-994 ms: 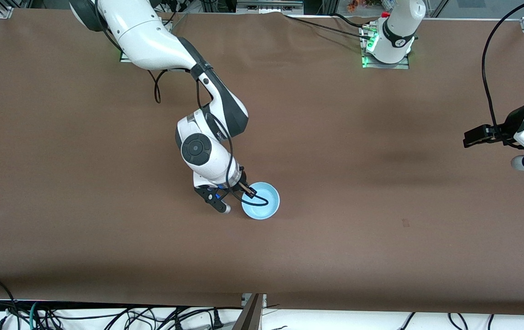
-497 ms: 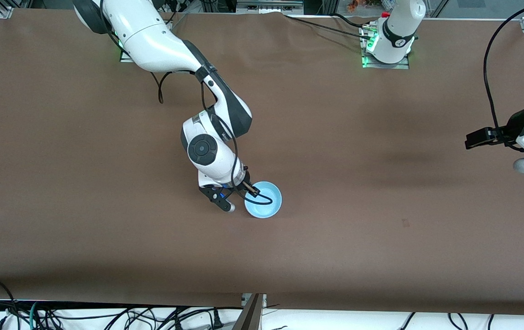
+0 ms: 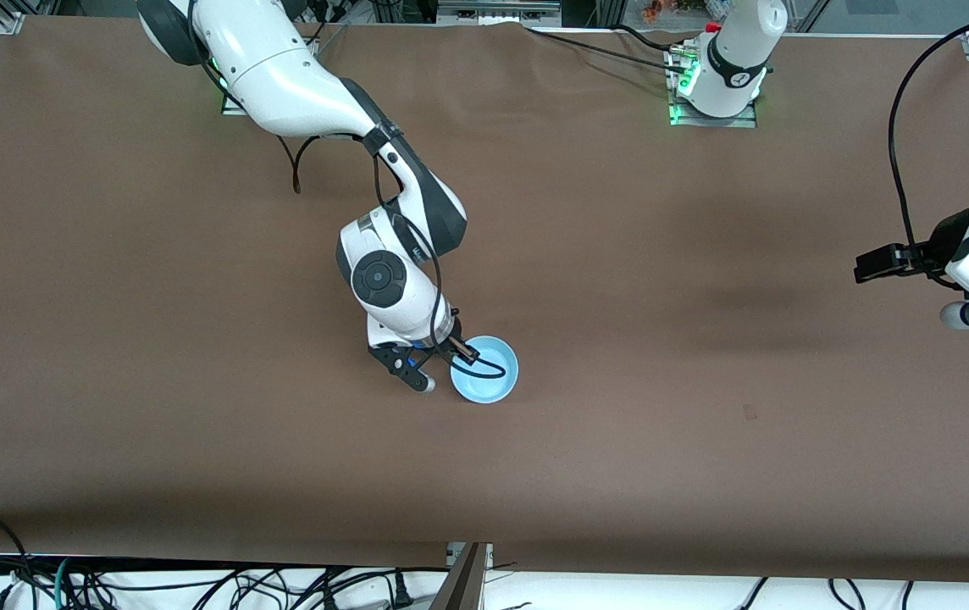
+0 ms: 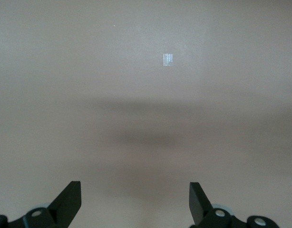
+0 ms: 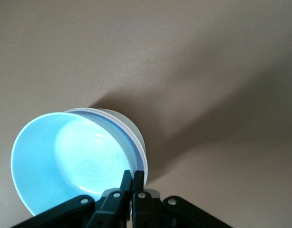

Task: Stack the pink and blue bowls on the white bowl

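Observation:
The light blue bowl (image 3: 486,373) sits in the middle of the table, nested on top of a stack. In the right wrist view the blue bowl (image 5: 74,156) sits inside a bowl with a white outer wall (image 5: 135,132). A thin pale rim shows between them, and I cannot tell whether it is pink. My right gripper (image 3: 456,351) (image 5: 132,176) is shut on the stack's rim, one finger inside and one outside. My left gripper (image 3: 866,267) (image 4: 135,199) is open and empty, held over bare table at the left arm's end.
The brown table cover (image 3: 705,424) is bare around the stack. A small pale tape mark (image 4: 168,60) lies on the cover under the left wrist camera. Cables hang along the table edge nearest the front camera (image 3: 196,585).
The right arm and the bowl stack came down slightly. The left gripper drifted a little at its end of the table.

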### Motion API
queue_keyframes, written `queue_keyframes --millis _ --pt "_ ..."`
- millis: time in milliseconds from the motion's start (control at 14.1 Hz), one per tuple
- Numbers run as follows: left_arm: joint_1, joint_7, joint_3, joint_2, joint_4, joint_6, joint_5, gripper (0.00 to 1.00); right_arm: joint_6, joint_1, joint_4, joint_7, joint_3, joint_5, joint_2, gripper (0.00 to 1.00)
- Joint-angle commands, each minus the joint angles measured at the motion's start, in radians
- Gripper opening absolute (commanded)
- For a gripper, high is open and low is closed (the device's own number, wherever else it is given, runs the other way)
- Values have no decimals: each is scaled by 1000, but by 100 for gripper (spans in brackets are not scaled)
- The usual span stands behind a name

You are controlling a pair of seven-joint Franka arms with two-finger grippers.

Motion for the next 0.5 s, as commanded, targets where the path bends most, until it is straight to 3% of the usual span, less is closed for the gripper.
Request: queue_keyframes --millis 0,142,213,284,426 --pt "0 9 -3 17 36 -6 7 100 -2 6 12 10 -6 -11 5 16" --pt "0 9 -3 18 39 -5 7 100 -5 3 12 7 -6 -11 2 55" --pt "-1 9 -3 18 39 -5 7 100 -10 -2 13 6 -6 -9 -4 82" --pt "-3 9 -3 18 39 -3 7 100 -11 -5 15 6 -7 -8 -10 100" --pt "-4 6 -5 18 40 -3 7 100 -29 -3 18 7 -13 -14 -37 100"
